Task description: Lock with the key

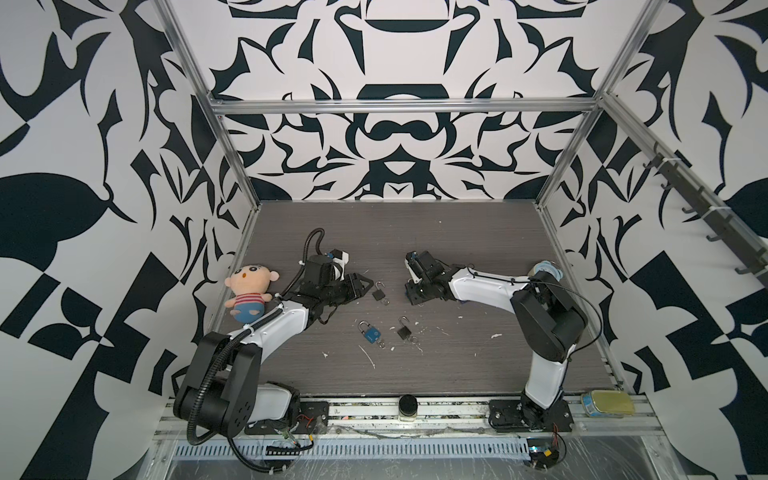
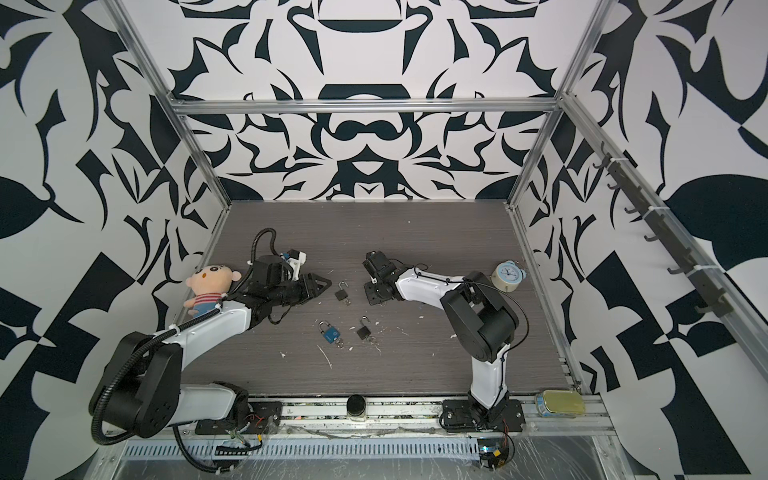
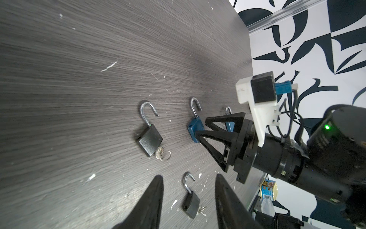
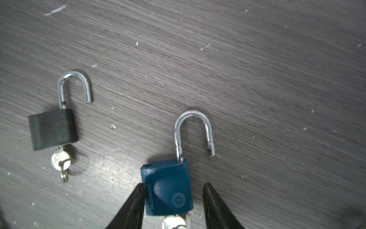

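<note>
The blue metal padlock (image 4: 168, 188), silver key (image 4: 174, 222) cut off, is framed on the grey table (image 4: 257, 79) by the parted right gripper (image 4: 173, 184), seemingly hidden in both top views; the left gripper (image 3: 189, 176) is spread, empty.

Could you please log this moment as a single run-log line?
right gripper: fingers open astride blue padlock, not gripping | shackle: open | key: at its base | left gripper: open, empty | status: unlocked

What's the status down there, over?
Left fingers open, empty. Right fingers open, straddling blue padlock; shackle open, key in. Black padlock beside, not blocking.
</note>
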Available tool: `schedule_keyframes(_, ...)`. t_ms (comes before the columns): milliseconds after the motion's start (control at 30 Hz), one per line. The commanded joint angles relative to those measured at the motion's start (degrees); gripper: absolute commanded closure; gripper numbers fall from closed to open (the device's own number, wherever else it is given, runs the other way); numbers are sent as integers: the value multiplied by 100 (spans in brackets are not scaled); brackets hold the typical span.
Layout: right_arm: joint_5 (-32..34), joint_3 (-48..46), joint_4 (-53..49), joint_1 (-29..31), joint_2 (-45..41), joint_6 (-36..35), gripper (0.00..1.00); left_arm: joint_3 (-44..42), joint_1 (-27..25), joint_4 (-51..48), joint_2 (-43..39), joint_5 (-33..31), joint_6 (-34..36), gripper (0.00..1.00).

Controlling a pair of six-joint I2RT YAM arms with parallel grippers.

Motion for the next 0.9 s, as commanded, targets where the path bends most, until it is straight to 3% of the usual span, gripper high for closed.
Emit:
schedule_keyframes(0, 135, 253, -113, 29, 5, -61, 49, 31, 43, 132, 40, 88, -10, 54)
schedule_keyframes(500, 290, 395, -403, 119, 282, -104, 51, -110, 166, 394, 97, 223, -141, 54)
schedule_keyframes(600, 356, 460, -488, 143, 339, -139, 60, -113, 183, 414, 102, 243, -154, 54)
schedule_keyframes(767, 368, 461, -512, 181, 327, -159, 89, -114, 202, 389, 74, 237, -143, 54)
schedule_keyframes(867, 269, 423, -465, 189, 225, -161, 100, -48, 199, 193, 26, 181, -32, 54)
